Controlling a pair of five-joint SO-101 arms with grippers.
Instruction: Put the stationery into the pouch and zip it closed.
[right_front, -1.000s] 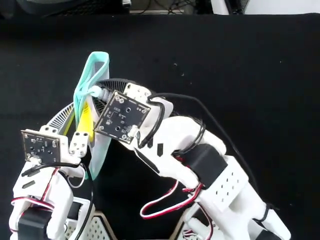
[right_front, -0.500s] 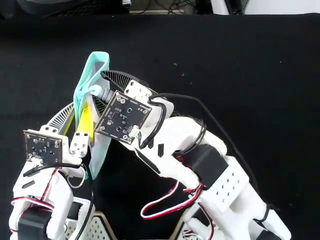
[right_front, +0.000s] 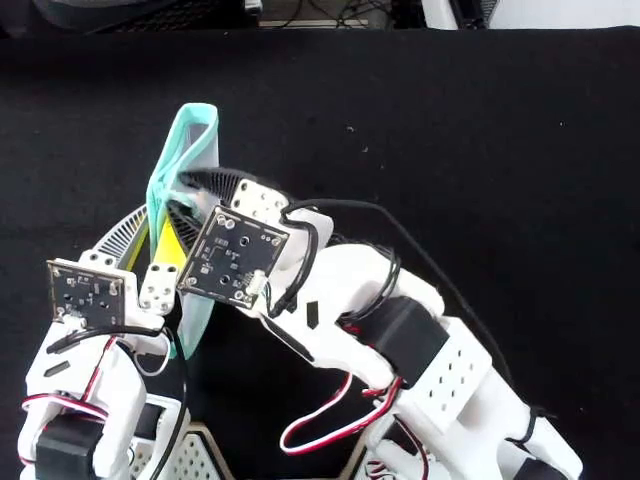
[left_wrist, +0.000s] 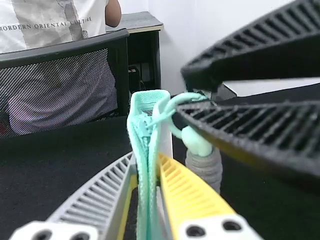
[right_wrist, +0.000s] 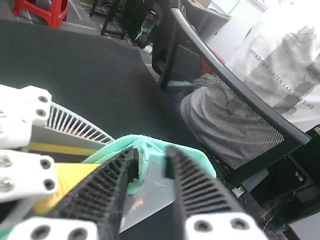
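The teal pouch (right_front: 196, 128) stands on its edge at the table's left. My left gripper (right_front: 160, 216) is shut on its near end, with the pouch seam (left_wrist: 147, 130) pinched between the grey finger (left_wrist: 95, 200) and the yellow finger (left_wrist: 187, 192). My right gripper (right_front: 182, 192) comes in from the side, and its black fingers (left_wrist: 250, 125) are closing on the teal zipper pull (left_wrist: 176, 102) at the pouch's top edge. In the right wrist view the pull (right_wrist: 150, 162) sits in the narrow gap between those black fingers (right_wrist: 107, 187). A grey ribbed cylinder (left_wrist: 204, 167) hangs just below the pull.
Black cloth (right_front: 470, 150) covers the table, with open room to the right and at the back. Both arms crowd the front left. A mesh office chair (right_wrist: 235, 120) stands beyond the table's far edge.
My right gripper has shifted a little toward the left arm. The left gripper and the pouch have kept still.
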